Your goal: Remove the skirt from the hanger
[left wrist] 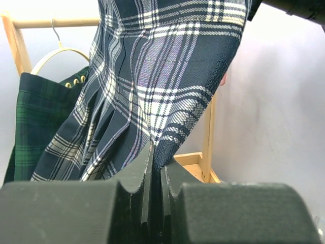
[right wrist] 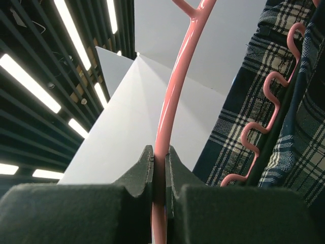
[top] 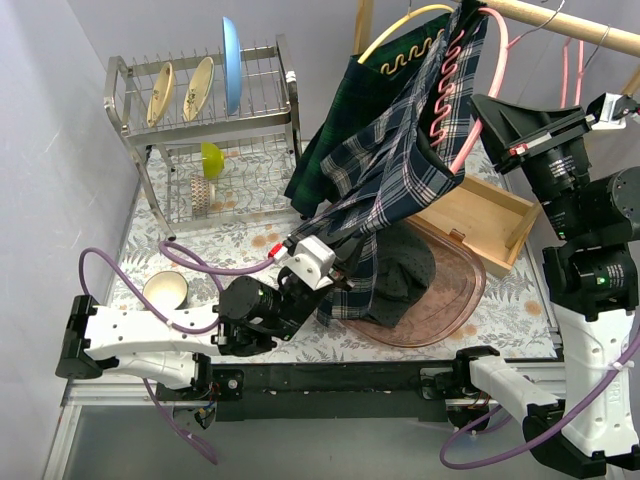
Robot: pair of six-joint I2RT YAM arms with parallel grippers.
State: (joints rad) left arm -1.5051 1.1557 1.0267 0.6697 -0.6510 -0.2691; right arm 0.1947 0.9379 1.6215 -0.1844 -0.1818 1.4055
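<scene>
Top external view is showing the table lying under a floral cloth. The navy plaid skirt is hanging above its far right part and stretching down toward the middle of the near edge. Its waist is sitting on the pink hanger, which is hooking over a wooden rail past the far edge.

A green tartan garment on a yellow hanger is hanging just behind the skirt, touching it and crowding the same rail. A dish rack is occupying the far left corner, carrying two cream plates, a blue plate and a green cup.

A wooden tray is lying by the right edge, below the hanger. A pink tray is resting near the middle of the near edge with a dark cloth heaped on it, directly beneath the skirt's hem. A bowl is sitting by the left edge.

Left gripper is pinching the skirt above its lower edge between closed fingers. Right gripper is clamping the pink hanger's rod.
</scene>
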